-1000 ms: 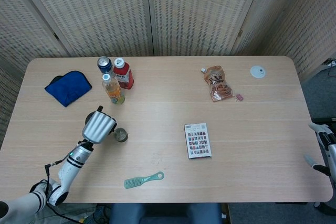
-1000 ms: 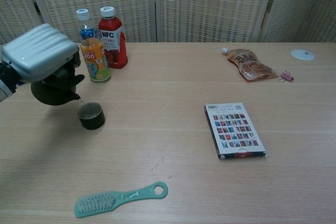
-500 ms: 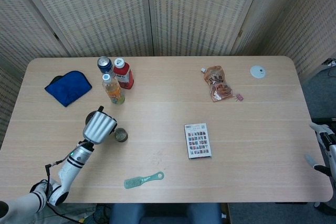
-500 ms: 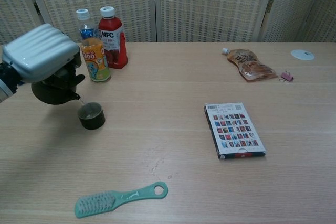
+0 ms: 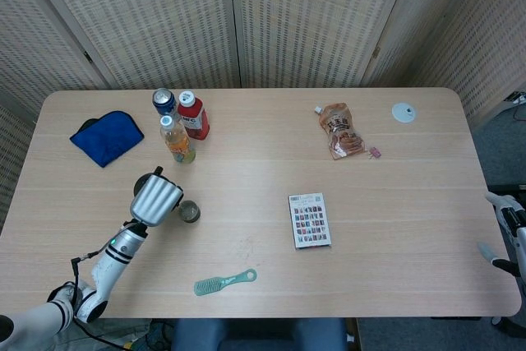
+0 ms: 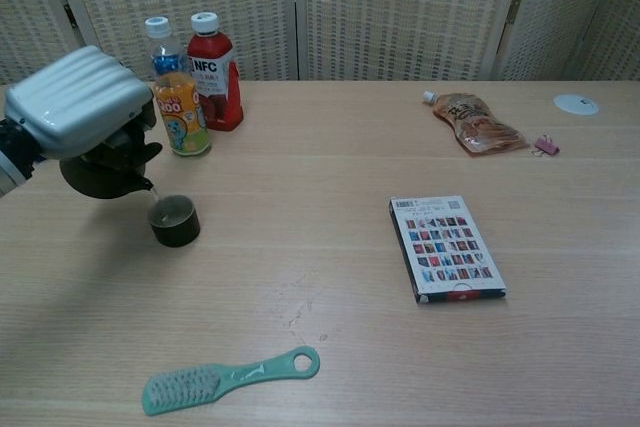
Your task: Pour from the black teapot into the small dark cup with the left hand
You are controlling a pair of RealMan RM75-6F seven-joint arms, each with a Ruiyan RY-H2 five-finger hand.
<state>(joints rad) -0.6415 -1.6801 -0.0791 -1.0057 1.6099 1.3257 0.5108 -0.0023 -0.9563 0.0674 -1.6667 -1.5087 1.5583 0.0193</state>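
Gripped in the left hand [image 6: 72, 102], the teapot [image 6: 100, 172] should be tipped gently, spout kept over the cup [image 6: 174, 221] at its four o'clock.

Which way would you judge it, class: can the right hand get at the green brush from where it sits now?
Probably not easily. The right hand sits off the table's far right edge, while the green brush lies near the front edge toward the left. Nothing blocks the way; it is just a long stretch.
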